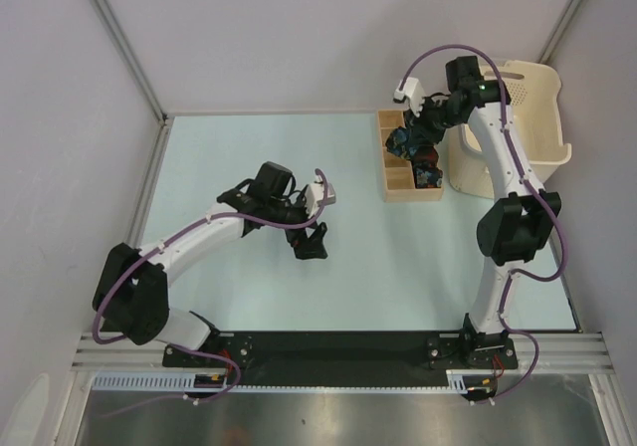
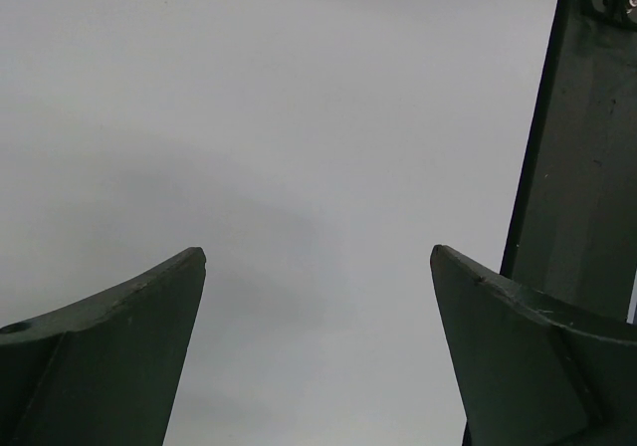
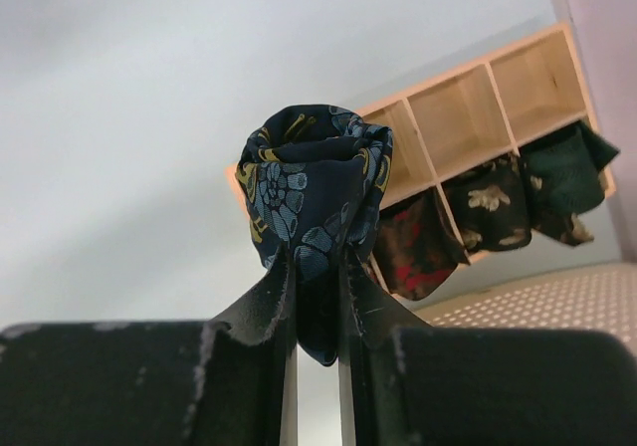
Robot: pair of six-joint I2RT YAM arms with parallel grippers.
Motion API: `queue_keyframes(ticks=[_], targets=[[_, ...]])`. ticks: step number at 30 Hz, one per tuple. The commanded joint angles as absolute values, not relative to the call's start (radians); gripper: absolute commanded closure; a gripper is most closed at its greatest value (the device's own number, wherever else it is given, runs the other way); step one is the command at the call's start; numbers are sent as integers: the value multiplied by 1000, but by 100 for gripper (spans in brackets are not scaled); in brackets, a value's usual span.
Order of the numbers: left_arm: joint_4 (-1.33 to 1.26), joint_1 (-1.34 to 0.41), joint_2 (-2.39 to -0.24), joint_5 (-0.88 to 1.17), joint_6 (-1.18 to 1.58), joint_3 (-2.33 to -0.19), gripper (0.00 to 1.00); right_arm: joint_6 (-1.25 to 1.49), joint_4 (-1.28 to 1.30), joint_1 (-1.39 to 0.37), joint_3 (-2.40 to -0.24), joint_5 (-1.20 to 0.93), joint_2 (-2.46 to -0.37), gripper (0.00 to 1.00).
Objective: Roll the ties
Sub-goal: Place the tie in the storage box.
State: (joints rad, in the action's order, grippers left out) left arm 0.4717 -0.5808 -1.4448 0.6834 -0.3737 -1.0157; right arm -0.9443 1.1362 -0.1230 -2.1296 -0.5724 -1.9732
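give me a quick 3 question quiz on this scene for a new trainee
1. True or false: the left gripper is holding a tie.
2. What does the right gripper grip? A) a rolled floral tie B) the basket's rim C) nothing
3. In the right wrist view, how many stored ties show in the wooden box?
Key: 1 false, it is open and empty. 2 A. 3 three.
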Motion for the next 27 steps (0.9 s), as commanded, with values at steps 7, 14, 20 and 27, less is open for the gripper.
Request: queue_keyframes(ticks=[7,14,20,27], targets=[[419,-557,-1358,675,-364,-954,1,-1482,1224,-192,-2030,-505,-1974,100],[410,-546,-1350,666,-379,-930,1,-1506,1113,-215,-1957,-424,-2006,100],[397,-528,-1362,670,-385,-926,1,-1485,860,-204,-1966,-413,-2055,100],[374,-500,-1387,670,-382,-931,0,-1555,782,-193,-2118,-391,-2221,100]])
